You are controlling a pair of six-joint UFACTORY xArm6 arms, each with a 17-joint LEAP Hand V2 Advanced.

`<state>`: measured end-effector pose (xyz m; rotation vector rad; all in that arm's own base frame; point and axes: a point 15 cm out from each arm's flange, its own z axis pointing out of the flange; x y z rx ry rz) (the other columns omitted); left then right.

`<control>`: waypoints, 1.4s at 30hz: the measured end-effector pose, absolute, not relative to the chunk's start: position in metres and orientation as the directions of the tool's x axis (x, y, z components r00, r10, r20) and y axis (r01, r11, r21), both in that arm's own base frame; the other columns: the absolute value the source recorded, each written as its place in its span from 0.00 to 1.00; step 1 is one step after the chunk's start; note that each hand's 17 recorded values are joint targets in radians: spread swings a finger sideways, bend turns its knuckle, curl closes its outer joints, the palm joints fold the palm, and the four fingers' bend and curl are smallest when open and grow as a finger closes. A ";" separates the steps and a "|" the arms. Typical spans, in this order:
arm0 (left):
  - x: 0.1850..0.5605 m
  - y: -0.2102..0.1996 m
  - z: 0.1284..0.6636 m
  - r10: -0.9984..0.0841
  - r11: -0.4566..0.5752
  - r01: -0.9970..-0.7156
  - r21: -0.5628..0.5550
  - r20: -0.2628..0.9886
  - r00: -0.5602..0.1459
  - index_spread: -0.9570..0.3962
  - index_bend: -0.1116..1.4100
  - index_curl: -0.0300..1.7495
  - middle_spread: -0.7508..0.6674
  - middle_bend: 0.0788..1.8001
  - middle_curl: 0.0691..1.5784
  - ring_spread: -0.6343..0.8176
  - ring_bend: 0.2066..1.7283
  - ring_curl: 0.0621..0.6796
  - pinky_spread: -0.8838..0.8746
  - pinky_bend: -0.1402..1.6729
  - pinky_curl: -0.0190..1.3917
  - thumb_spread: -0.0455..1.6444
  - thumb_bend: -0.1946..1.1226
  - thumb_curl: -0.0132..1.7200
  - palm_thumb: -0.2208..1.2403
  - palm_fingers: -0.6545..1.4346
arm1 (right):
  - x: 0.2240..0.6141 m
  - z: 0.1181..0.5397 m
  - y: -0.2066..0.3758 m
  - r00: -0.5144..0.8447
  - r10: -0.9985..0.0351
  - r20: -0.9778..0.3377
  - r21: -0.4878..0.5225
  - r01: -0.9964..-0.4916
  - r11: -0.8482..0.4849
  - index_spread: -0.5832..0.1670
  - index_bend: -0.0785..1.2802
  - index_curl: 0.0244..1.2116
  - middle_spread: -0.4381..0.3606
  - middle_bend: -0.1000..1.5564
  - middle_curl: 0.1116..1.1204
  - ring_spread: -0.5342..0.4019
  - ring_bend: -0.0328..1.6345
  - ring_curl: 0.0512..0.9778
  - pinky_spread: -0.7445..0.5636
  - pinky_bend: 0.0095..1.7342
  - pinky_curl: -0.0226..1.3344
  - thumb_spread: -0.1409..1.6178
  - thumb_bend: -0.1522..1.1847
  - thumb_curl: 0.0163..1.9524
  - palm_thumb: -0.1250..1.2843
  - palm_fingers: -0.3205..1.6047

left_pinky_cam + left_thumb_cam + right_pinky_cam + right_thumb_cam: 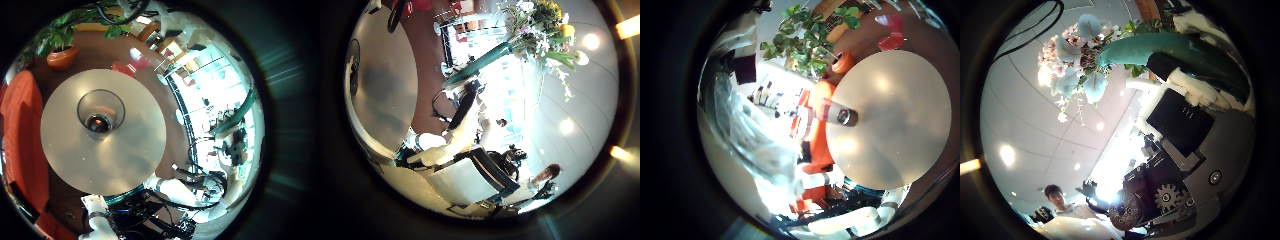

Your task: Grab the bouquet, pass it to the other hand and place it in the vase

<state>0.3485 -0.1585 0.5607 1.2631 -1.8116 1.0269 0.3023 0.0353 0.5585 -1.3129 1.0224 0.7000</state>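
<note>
Bouquet [1110,55] gripped by right hand [1185,105] fingers curled round stem, away from vase [100,110], presumably for handover; left hand [460,150] fingers indeterminate.

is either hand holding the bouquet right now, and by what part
A hand grips the flower bouquet by its teal wrapped stem. It is the right hand.

- round table [70,140] — pale top, it's the big thing here, also seen in the right little finger side palm view [900,110]
- orange chair [22,125] right beside the table's edge
- potted plant [58,42] in an orange pot, past the table, well apart from it
- leafy plant [805,40] beyond the table too — same one maybe, can't tell
</note>
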 end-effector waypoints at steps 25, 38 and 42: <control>0.319 -0.187 0.598 0.024 0.402 -0.879 -0.256 0.963 -0.269 0.76 0.17 0.22 0.63 0.15 0.23 0.66 0.29 0.15 0.66 0.23 0.25 0.60 0.13 0.21 0.38 0.50 | 0.310 0.524 0.135 0.396 -0.170 -0.902 -0.389 -0.918 -0.078 0.52 0.98 0.66 0.39 0.90 0.65 0.38 0.91 0.69 0.42 0.72 0.66 0.55 0.12 0.71 0.88 0.76; 0.335 -0.195 0.606 0.087 0.323 -0.910 -0.258 0.966 -0.243 0.46 0.41 0.31 0.29 0.49 0.46 0.19 0.71 0.57 0.30 0.61 0.45 0.61 0.26 0.29 0.71 0.94 | 0.328 0.512 0.141 0.407 -0.276 -0.871 -0.411 -0.910 -0.045 0.52 0.98 0.66 0.39 0.91 0.65 0.37 0.90 0.69 0.41 0.71 0.69 0.56 0.10 0.71 0.83 0.75; 0.339 -0.194 0.612 0.089 0.222 -0.932 -0.286 0.958 -0.273 0.38 0.55 0.38 0.24 0.57 0.50 0.17 0.79 0.67 0.26 0.70 0.53 0.61 0.27 0.32 0.78 0.89 | 0.334 0.499 0.133 0.370 -0.284 -0.885 -0.385 -0.923 -0.004 0.51 0.96 0.66 0.38 0.88 0.65 0.37 0.89 0.68 0.40 0.71 0.68 0.57 0.07 0.67 0.71 0.73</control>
